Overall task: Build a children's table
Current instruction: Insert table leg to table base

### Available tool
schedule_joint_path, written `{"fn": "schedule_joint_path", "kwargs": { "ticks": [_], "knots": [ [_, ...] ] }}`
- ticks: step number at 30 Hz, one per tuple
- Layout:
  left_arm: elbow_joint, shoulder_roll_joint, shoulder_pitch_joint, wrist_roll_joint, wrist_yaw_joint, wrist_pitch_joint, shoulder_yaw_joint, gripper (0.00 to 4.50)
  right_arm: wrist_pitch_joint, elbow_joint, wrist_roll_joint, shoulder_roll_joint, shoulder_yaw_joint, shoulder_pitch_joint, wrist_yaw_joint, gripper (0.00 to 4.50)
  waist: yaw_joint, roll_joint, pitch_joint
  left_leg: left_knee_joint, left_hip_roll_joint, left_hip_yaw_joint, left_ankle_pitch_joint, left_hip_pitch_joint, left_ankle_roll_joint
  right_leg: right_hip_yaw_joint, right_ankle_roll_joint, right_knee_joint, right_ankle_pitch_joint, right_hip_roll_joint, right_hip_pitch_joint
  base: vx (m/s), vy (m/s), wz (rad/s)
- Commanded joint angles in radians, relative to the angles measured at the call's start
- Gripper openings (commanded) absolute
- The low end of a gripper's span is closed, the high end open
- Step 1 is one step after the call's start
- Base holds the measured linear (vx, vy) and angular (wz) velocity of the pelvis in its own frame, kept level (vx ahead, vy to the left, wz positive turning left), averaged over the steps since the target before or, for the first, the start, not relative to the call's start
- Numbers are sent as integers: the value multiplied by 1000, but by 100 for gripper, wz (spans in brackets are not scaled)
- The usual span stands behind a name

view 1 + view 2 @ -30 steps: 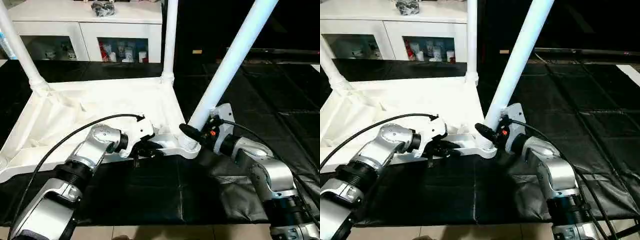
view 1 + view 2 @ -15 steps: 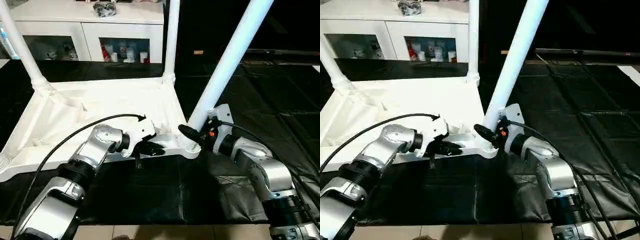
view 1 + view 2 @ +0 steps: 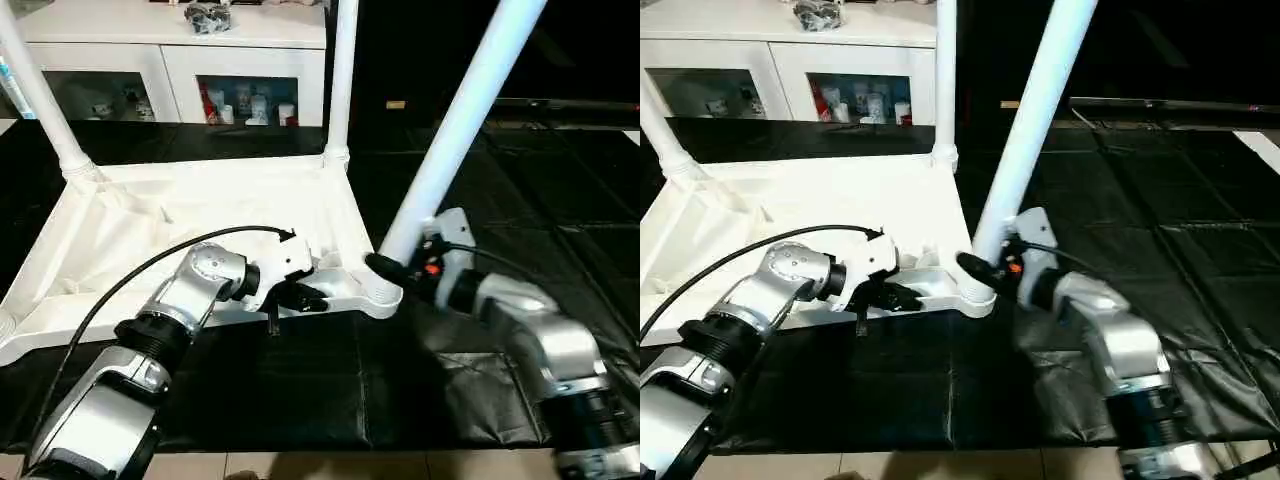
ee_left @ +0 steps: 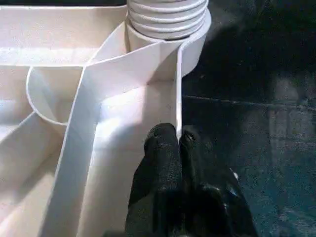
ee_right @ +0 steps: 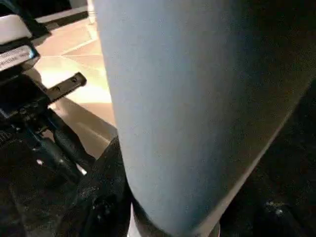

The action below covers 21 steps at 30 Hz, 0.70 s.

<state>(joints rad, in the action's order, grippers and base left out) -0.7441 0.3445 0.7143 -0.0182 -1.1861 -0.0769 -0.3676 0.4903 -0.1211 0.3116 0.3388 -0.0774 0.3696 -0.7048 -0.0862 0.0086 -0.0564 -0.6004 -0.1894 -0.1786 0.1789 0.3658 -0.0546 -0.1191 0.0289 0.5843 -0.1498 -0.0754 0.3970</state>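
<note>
Two grippers: left gripper (image 4: 178,143) pinching table top (image 4: 49,148) rim, right gripper (image 3: 385,268) clasping leg (image 3: 455,120)

No text, label, brand, number or sign is legible on anything here; the cabinet's small items are too tiny.

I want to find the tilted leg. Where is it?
In the left eye view the tilted white leg rises from the tabletop's near right corner socket, gripped near its base by the right end effector.

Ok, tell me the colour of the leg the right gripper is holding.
White; the leg shows best in the left eye view.
</note>
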Motion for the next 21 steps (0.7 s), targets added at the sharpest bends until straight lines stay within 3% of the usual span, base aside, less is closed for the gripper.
{"fn": "schedule_joint_path", "kwargs": {
  "ticks": [1, 9, 16, 21],
  "knots": [
    [-28, 4, 5, -14, -2, -19, -1, 0, 32, -24, -13, 13, -29, -8, -17, 191, -2, -4, 72, 71, -44, 19, 227, -15, 23, 60, 123, -84, -391, -90, -51, 0, 0, 0],
    [-9, 3, 0, 13, -52, -52, 13, 0, 17, -107, -27, 6, -48, 43, -52, 191, 3, -5, 69, 70, -42, 19, 239, -15, 22, 57, 114, -91, -438, -91, -51, 0, 0, 0],
    [-1, 5, 0, 10, -60, -69, 9, 0, 17, -170, -22, 23, -61, 81, -118, 191, 8, -6, 71, 70, -45, 19, 232, -15, 27, 59, 138, -83, -391, -89, -52, 0, 0, 0],
    [6, 2, -2, 9, -53, -77, 19, 0, 18, -213, 8, 14, -20, 87, -132, 191, 7, -7, 72, 70, -47, 20, 235, -15, 26, 60, 137, -84, -398, -91, -52, 0, 0, 0]
  ]
}}
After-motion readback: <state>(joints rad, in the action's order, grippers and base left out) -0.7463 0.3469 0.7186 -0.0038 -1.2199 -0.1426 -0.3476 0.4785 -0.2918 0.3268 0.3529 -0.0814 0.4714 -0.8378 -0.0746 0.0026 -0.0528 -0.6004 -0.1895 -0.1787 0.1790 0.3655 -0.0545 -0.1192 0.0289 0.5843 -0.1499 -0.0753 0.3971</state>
